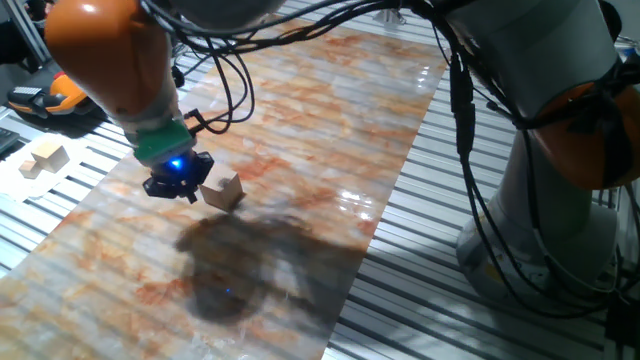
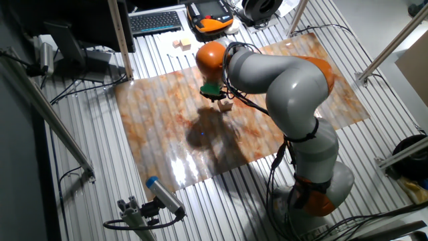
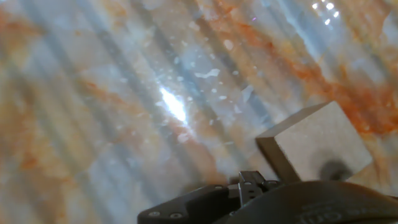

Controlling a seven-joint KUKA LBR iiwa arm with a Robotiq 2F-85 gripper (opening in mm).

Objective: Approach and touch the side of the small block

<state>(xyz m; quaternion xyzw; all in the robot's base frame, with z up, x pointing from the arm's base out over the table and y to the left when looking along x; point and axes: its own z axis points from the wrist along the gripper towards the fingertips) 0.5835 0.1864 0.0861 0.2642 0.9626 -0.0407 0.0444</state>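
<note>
Tabletop: marbled orange-white sheet over ribbed metal.
Small block: mid-sheet, tan cube, resting flat.
Gripper: low, just beside block's side; contact unclear; jaws fully shut, holds nothing visible.
Pale blocks: off-sheet, close together.

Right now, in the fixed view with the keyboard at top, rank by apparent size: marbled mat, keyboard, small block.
1. Marbled mat, largest by far.
2. Keyboard, though it sits farther back.
3. Small block, tiny, beside the gripper.
</note>
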